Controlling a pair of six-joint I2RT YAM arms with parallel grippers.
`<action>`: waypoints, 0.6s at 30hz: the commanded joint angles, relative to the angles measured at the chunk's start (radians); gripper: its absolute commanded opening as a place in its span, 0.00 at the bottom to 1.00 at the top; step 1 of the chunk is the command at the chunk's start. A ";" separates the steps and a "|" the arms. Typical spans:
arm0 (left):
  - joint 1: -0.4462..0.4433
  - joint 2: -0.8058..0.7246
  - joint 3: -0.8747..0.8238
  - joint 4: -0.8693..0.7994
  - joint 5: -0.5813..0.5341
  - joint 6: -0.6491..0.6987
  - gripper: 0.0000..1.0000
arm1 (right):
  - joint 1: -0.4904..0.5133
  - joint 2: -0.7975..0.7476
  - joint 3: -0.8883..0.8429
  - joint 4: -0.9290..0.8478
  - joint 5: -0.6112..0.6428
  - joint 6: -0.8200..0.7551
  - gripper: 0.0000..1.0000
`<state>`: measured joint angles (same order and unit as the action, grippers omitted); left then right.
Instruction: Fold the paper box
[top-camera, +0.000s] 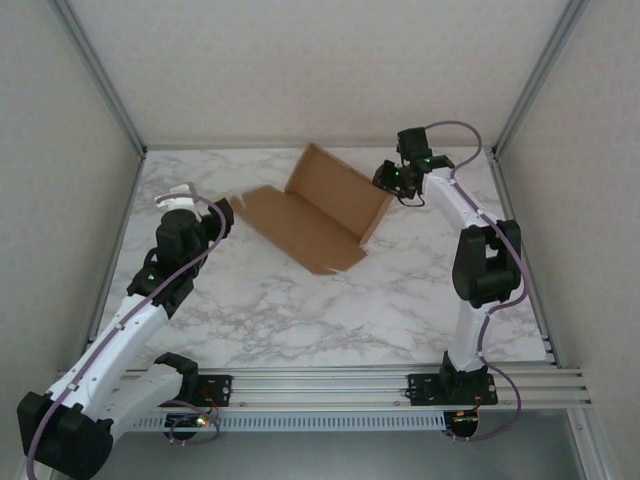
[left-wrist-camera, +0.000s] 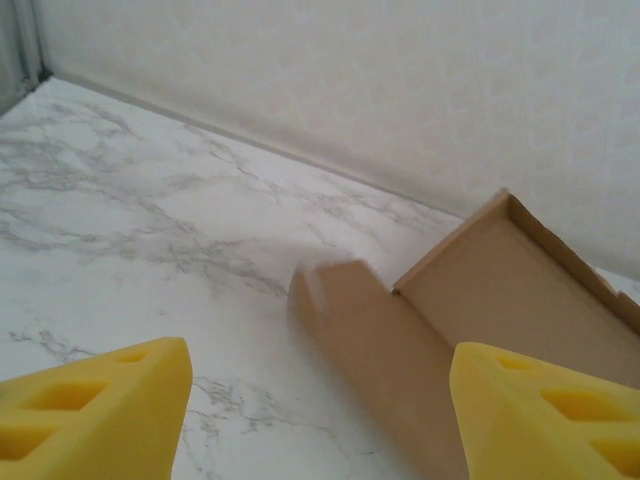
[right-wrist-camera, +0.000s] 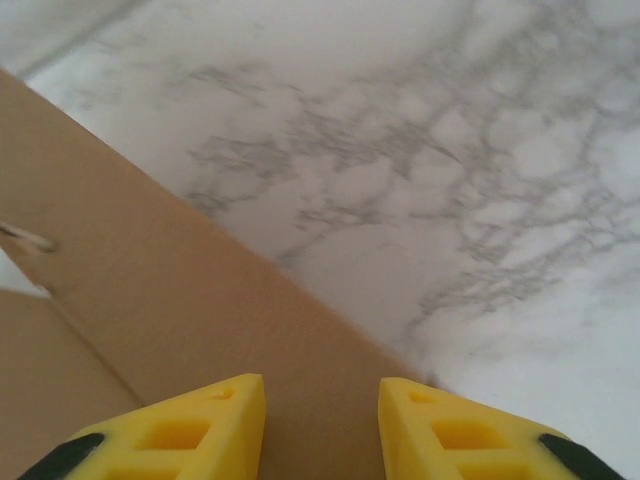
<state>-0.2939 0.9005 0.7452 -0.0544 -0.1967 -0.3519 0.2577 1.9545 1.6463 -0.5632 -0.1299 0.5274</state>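
The paper box (top-camera: 305, 215) is a brown cardboard sheet at the back middle of the marble table. One long panel lies flat and the panel behind it stands up at a slant. My left gripper (top-camera: 226, 213) sits at the sheet's left end, open wide. In the left wrist view the box (left-wrist-camera: 520, 280) lies ahead of the left gripper (left-wrist-camera: 320, 350), whose right finger (left-wrist-camera: 560, 410) hangs over the cardboard. My right gripper (top-camera: 384, 180) hovers at the raised panel's right corner. In the right wrist view the right gripper (right-wrist-camera: 321, 385) stands open over the box's cardboard face (right-wrist-camera: 150, 280), gripping nothing.
White enclosure walls (top-camera: 320, 60) with metal posts close in the back and both sides. The marble tabletop (top-camera: 300, 310) stretches bare between the box and the rail (top-camera: 320, 385) that carries the arm bases.
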 joint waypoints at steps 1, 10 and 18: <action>-0.011 -0.063 -0.013 0.023 -0.111 0.015 0.69 | 0.010 0.020 -0.094 -0.044 -0.032 0.069 0.36; -0.013 -0.194 -0.068 0.064 -0.221 0.013 0.69 | 0.170 -0.219 -0.497 0.166 -0.167 0.125 0.41; -0.014 -0.133 -0.047 0.059 -0.192 0.012 0.70 | 0.178 -0.164 -0.261 -0.029 0.093 -0.051 0.56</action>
<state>-0.2996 0.7712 0.6933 -0.0036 -0.3828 -0.3515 0.4435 1.7432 1.2812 -0.5270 -0.1436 0.5583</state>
